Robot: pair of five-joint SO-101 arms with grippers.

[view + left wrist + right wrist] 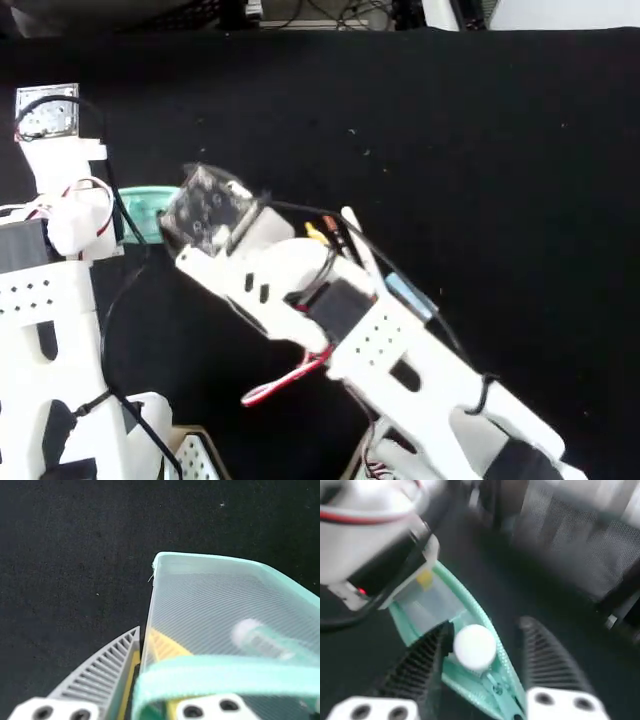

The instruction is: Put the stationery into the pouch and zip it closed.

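Note:
A translucent pouch (210, 600) with a teal rim is held up above the black cloth. My left gripper (142, 680) is shut on its edge, one grey finger (107, 672) outside and a yellow pad behind the wall. Through that wall a pale, white-ended cylinder (255, 636) shows inside. In the right wrist view my right gripper (482, 655) stands open over the pouch's (435, 602) teal zipper edge. A round white end (475, 646) sits between the dark fingers, close to one finger (427, 662). In the high view the right arm's head (205, 212) covers most of the pouch (148, 208).
Black cloth (480, 150) covers the table and lies bare to the right and far side. The left arm's white body (50, 300) stands at the left edge. Red and black cables (290, 375) hang off the right arm. A mesh chair (580, 545) shows beyond the table.

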